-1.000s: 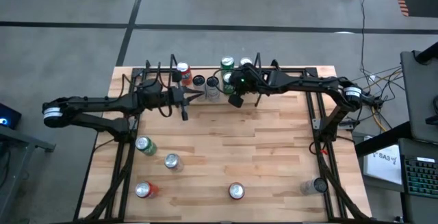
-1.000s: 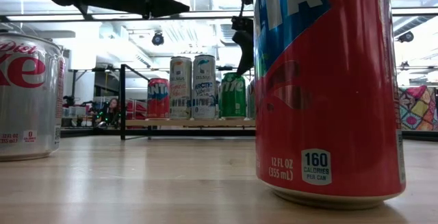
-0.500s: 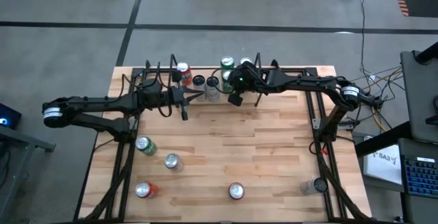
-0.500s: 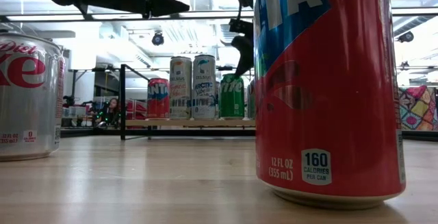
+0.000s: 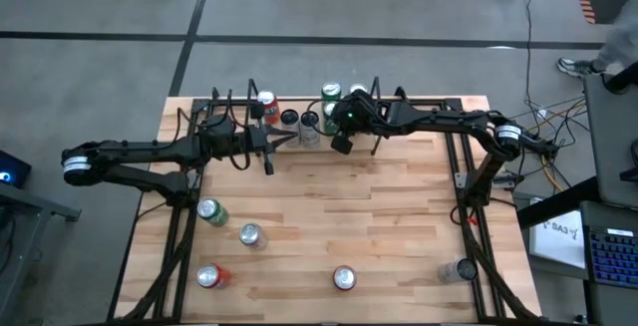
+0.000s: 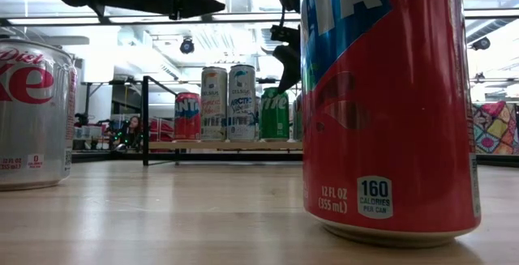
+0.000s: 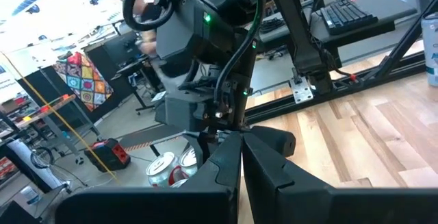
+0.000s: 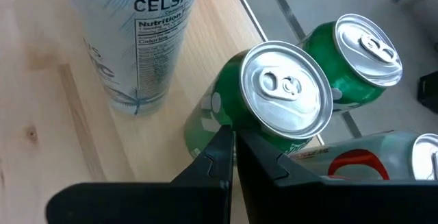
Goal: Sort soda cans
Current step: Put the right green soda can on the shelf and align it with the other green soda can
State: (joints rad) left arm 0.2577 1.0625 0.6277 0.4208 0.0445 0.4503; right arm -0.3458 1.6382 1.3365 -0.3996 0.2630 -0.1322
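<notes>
Several soda cans stand upright in a row at the table's far edge: a red one (image 5: 267,100), a tall pale one (image 5: 289,118), a tall silver one (image 8: 140,32) and green ones (image 8: 280,107) (image 8: 356,56). More stand near the front edge: green (image 5: 211,210), silver (image 5: 250,234), red (image 5: 208,276) (image 5: 344,278). My right gripper (image 8: 233,142) is shut and slants down at the near side of a green can, its tips at rim height (image 6: 285,79). My left gripper (image 5: 289,140) hangs level above the table, shut on nothing, near the row. My right gripper's shut fingertips (image 8: 222,145) stand by the green can's near side (image 8: 212,111), just below its rim, slanting down from the table's right. I cannot tell whether they touch the can. The can stands upright on a raised wooden shelf.
A black frame rail (image 5: 449,102) runs along the table's far and side edges. A silver can (image 5: 461,269) stands at the near right. The table's middle (image 5: 349,206) is bare wood. Desks and cables lie beyond the right edge.
</notes>
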